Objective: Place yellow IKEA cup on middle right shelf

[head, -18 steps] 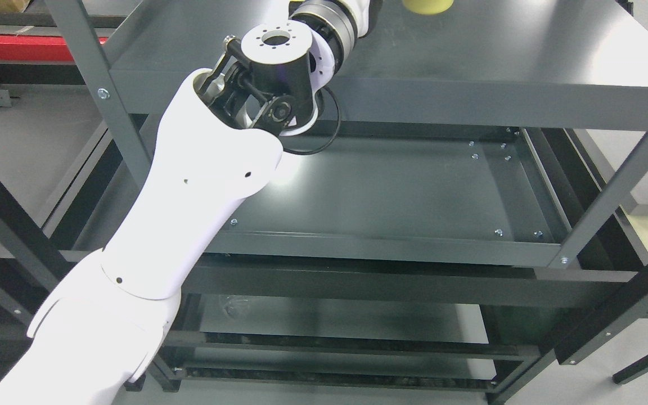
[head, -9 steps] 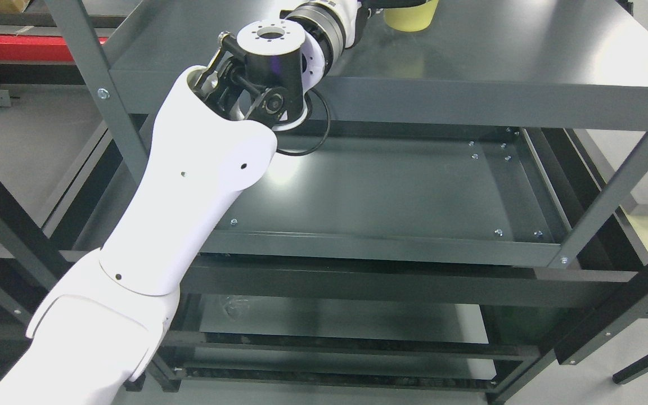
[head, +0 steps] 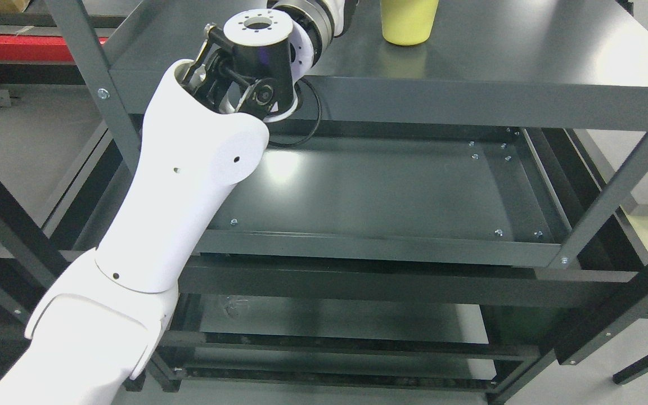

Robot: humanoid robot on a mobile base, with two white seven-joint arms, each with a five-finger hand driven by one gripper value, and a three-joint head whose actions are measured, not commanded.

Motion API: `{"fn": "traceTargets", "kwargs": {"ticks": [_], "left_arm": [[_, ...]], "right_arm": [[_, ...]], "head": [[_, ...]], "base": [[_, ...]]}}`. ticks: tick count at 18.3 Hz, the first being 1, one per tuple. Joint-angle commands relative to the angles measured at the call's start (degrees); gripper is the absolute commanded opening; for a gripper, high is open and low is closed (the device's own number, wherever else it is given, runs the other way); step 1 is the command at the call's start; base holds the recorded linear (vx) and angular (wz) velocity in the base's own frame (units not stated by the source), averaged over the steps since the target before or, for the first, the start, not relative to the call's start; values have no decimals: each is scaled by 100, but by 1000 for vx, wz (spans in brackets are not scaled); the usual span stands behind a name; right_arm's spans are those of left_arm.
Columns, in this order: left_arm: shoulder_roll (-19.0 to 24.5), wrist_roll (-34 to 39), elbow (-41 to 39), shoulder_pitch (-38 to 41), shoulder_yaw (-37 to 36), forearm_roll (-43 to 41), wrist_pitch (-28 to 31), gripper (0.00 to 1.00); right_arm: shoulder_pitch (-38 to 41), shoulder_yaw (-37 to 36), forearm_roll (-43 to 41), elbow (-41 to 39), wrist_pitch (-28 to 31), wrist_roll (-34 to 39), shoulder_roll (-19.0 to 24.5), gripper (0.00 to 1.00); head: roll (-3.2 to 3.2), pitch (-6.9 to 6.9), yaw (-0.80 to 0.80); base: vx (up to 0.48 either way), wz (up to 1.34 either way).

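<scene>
the left hand itself is cut off by the top edge, so whether its fingers are apart or closed cannot be told; only the wrist, a ringed metal cuff, and the left arm show, smooth white shell with a black open joint and a flat round white cap, a thin black cable looping under it; just right of the wrist the yellow cup stands upright on the upper shelf, a matte tapered cup on smooth dark grey metal with soft glare, its rim out of view; the shelf's front lip runs below it, with wide bare metal to the right; the shelf below is a shallow tray with raised edges and small screws; compared with a second ago more of the cup shows, lower in the picture, and the elbow sits further left and higher.
</scene>
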Motion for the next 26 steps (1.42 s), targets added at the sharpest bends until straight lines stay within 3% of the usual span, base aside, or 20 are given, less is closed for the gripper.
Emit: {"fn": "traceTargets", "kwargs": {"ticks": [1, 5, 11, 14, 21, 23, 26], "left_arm": [[100, -6, -582, -92, 527, -305, 2, 99], [100, -225, -830, -277, 755, -341, 2, 99], [100, -1858, -927, -242, 1098, -315, 20, 99], [100, -3175, -918, -111, 1134, -253, 256, 98], [100, -7322, -926, 469, 801, -253, 495, 98], [100, -8002, -962, 706, 581, -253, 495, 98], [100, -8259, -1067, 1224, 239, -253, 486, 98]], "right_arm": [[79, 97, -141, 0, 4, 1, -100, 99], [79, 97, -141, 0, 4, 1, -100, 99], [79, 97, -141, 0, 4, 1, -100, 99], [79, 97, -141, 0, 4, 1, -100, 100], [79, 97, -141, 0, 4, 1, -100, 99], [79, 97, -141, 0, 4, 1, -100, 99], [79, 97, -141, 0, 4, 1, -100, 99]], "head": [[0, 0, 0], [0, 0, 0], [0, 0, 0], [0, 0, 0], [0, 0, 0], [0, 0, 0], [0, 0, 0]], "base": [[0, 0], [0, 0], [0, 0], [0, 0], [0, 0], [0, 0], [0, 0]]}}
